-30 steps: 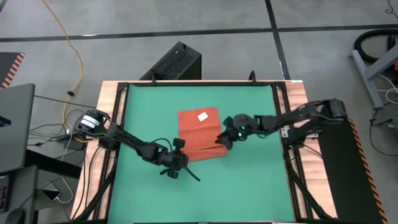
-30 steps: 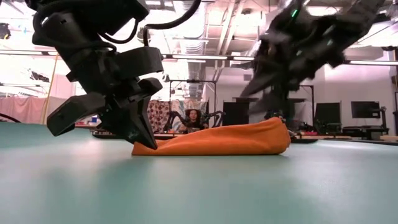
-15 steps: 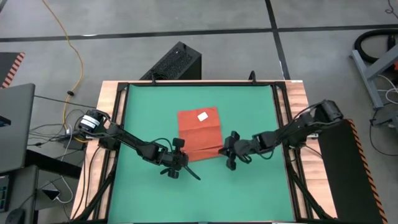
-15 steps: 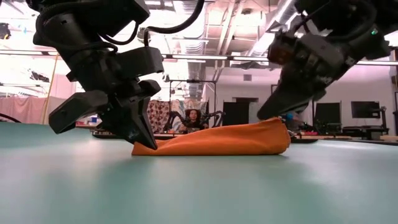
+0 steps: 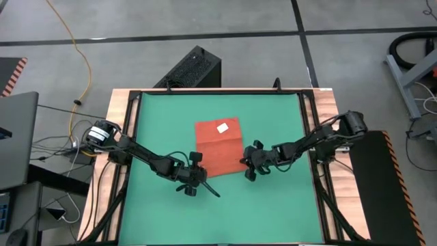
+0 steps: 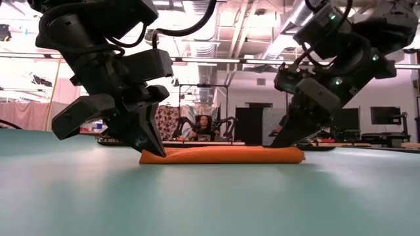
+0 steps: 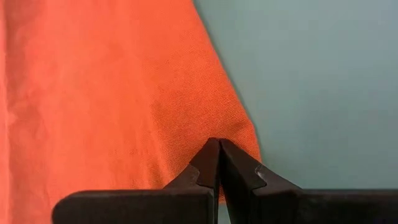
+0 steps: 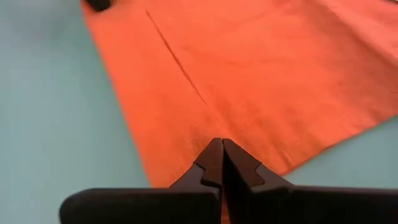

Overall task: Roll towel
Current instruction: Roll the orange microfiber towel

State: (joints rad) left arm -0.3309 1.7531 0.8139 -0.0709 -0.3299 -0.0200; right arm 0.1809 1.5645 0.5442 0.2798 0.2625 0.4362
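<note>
The orange-red towel (image 5: 218, 147) lies flat on the green mat (image 5: 164, 123), its white tag (image 5: 222, 127) near the far edge. In the low view it shows as a thin flat strip (image 6: 223, 155). My left gripper (image 5: 202, 176) is shut at the towel's near left corner. My right gripper (image 5: 244, 167) is shut at the near right corner. A straight layer edge (image 8: 177, 59) runs across the cloth in the right wrist view. My left gripper rests its shut fingertips (image 7: 219, 144) on the towel's near left corner (image 7: 245, 140), slanting down from the table's left. The cloth lies flat on the mat under them. Whether any cloth is between the fingers does not show. My right gripper sets its shut fingertips (image 8: 217, 144) on the towel just inside its near right corner (image 8: 186, 146), slanting down from the table's right. The cloth there lies flat on the mat. The fingers hide the corner itself, and I see no cloth between them.
Bare green mat surrounds the towel on all sides inside the wooden table frame (image 5: 123, 137). A black box (image 5: 194, 68) stands on the floor beyond the far edge. A person (image 6: 205, 124) sits far behind the table in the low view.
My right gripper has moved off the towel's right side toward the near edge, come down onto the near right corner and shut. The towel's right end, puffed up before, now lies flat. The left corner has stayed in place.
</note>
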